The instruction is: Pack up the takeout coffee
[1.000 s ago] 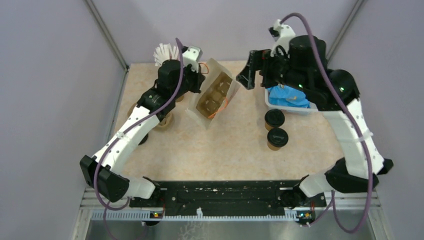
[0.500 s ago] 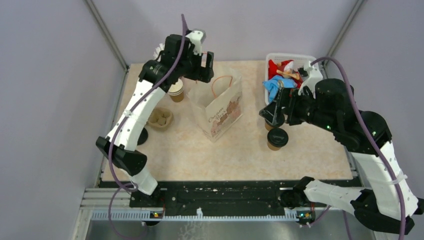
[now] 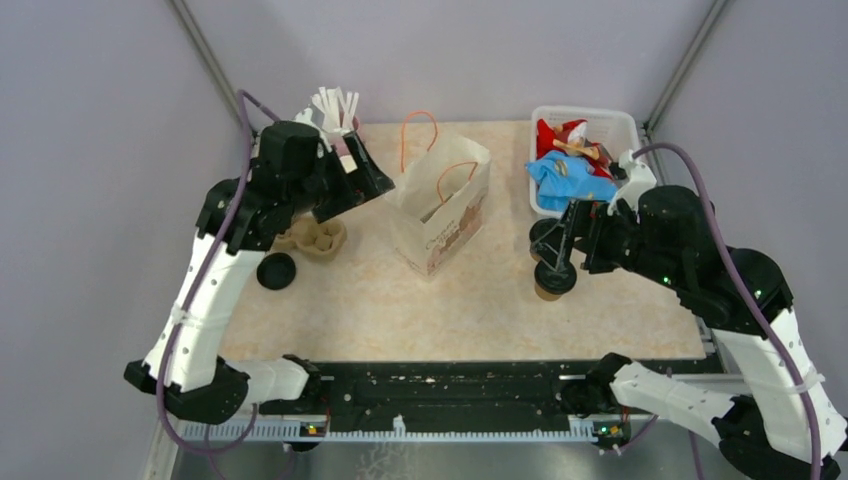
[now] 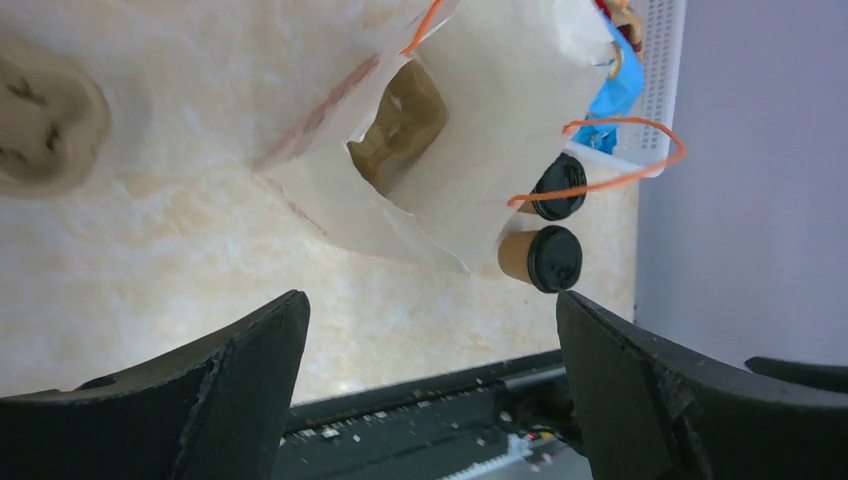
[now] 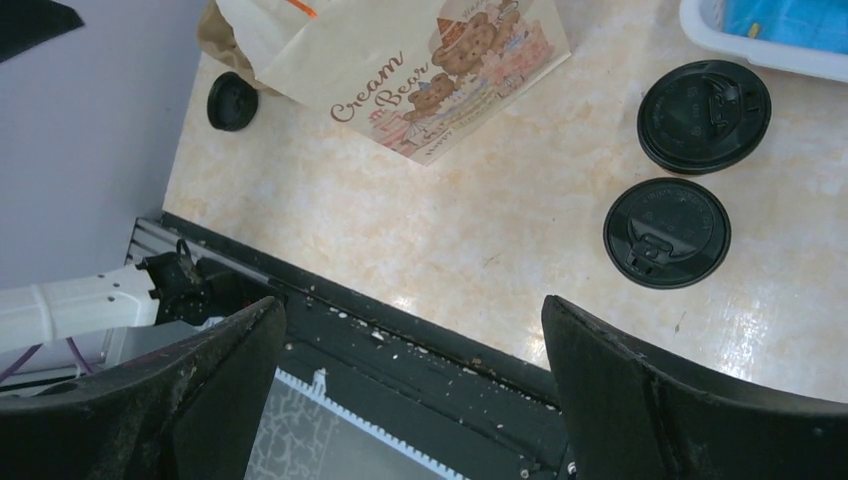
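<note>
Left end effector (image 4: pixel 430 300): fingers spread wide, nothing between them. In the top view it (image 3: pixel 370 178) hangs just beside the paper bag (image 3: pixel 445 215), on the bag's left-arm side, clear of it.

Right end effector (image 5: pixel 412 305): fingers equally wide apart, nothing held. In the top view it (image 3: pixel 562 240) sits above the cups, on the bag's right-arm side.

Takeout coffee: both lidded cups stand upright on the table (image 3: pixel 480 310), outside the bag and to its right. In the top view both cups are partly covered by the right end effector. The right wrist view shows both black lids from above, the two close together, the far one just beside the basket rim.

Bag: upright, mouth open, orange handles up. Only the left wrist view looks into the mouth and shows a brown pulp carrier (image 4: pixel 405 125) at the bottom. Only the right wrist view makes the printed face legible: "Cream Bear" with bears.

Other items: a white basket (image 3: pixel 620 125) of coloured packets beyond the cups; a second pulp carrier (image 3: pixel 315 238) and a loose black lid (image 3: pixel 276 271) left of the bag.
</note>
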You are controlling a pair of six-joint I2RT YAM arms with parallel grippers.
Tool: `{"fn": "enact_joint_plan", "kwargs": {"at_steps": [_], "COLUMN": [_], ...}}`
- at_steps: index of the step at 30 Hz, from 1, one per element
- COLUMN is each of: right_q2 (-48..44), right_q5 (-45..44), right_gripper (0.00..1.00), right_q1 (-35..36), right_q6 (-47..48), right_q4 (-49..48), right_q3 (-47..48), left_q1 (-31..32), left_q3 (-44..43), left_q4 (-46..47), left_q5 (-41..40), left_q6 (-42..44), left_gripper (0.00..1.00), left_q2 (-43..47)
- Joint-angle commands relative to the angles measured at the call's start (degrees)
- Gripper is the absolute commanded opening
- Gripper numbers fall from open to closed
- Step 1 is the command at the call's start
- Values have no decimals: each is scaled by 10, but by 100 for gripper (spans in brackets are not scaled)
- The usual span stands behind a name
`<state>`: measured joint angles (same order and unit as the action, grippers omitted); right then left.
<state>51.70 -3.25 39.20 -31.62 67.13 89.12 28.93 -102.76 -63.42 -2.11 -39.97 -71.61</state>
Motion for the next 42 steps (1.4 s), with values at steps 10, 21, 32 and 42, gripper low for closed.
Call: {"fn": "enact_joint_plan", "kwargs": {"at_steps": [10,21,32,42], "right_q2": [-59,-56,112,177], "right_q5": [-34,-74,-143,-43], "right_gripper": [99,99,99,99], "right_q1": [-2,-1,-21,-134], "right_q6": [2,44,89,56], "right_q4": [-14,-10,34,-22], "right_q3": [-56,-83,-109,-196], "left_q1": [-1,0,-20,-29], "left_q3": [26,16,-31,-10], "left_q4": [-46,-67,-69,-13], "left_q5": [43,57,-6,-20], "left_q6": [-329,-354,-200,-36], "left_gripper": [80,50,18,6], "left_q2": [-116,-177,-195,-155]}}
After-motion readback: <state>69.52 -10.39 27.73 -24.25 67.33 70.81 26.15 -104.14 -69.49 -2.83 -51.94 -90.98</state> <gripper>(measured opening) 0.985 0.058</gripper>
